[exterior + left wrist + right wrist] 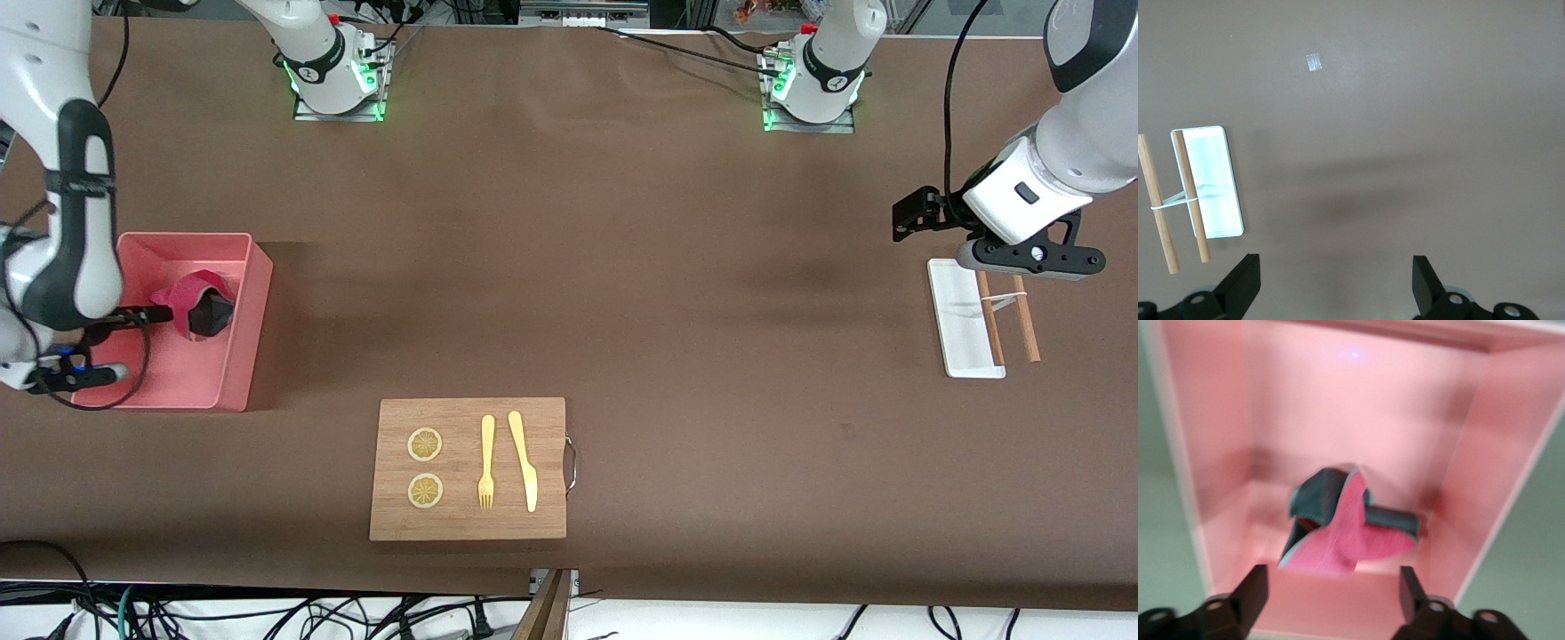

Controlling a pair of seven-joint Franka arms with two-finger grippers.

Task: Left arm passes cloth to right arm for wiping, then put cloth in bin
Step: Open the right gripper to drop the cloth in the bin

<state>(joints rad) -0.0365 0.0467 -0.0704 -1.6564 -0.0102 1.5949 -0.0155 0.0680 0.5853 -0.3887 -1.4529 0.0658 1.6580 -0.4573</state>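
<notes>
The right arm (62,204) reaches over the bin (253,302), which sits at the right arm's end of the brown table (622,267). The right gripper (1331,603) hangs over the bin with its fingers spread wide and nothing between them. The cloth (200,304) lies crumpled in the bin, pink side and dark grey underside both showing; long axis cannot be told. The bin's walls are tall and straight, its top open.

Mid-table, nearer the front camera, a cutting board (468,524) holds two lemon slices (425,444), a fork (486,462) and a knife (524,460). Wide bare table surrounds it.

The left arm (1067,151) waits, the left gripper (1335,283) spread wide and empty above bare table just beside a white board (956,311) with wooden legs.
</notes>
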